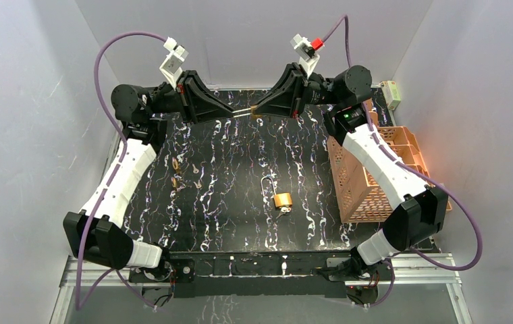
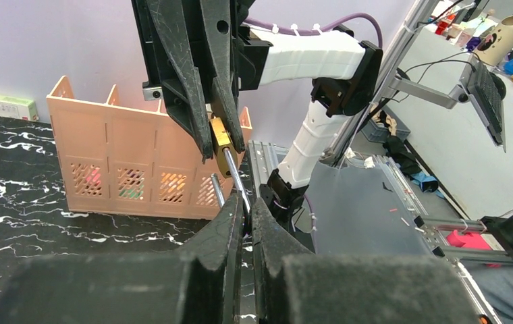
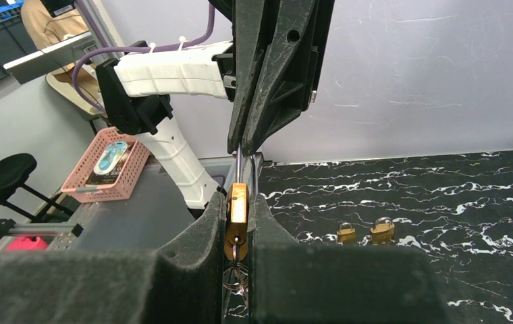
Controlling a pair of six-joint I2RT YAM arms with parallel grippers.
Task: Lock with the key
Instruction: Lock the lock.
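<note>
A brass padlock hangs in the air over the far middle of the table, held between both grippers. My right gripper is shut on its brass body. A key sits in the keyhole on the near face, and its ring dangles below. My left gripper is shut on the padlock's steel shackle, which runs up to the brass body between the right gripper's fingers. From above, the left gripper and the right gripper meet tip to tip.
A second brass padlock, shackle raised, lies mid-table. Small padlocks lie on the left part of the table, two of them showing in the right wrist view. A peach slotted basket stands along the right edge.
</note>
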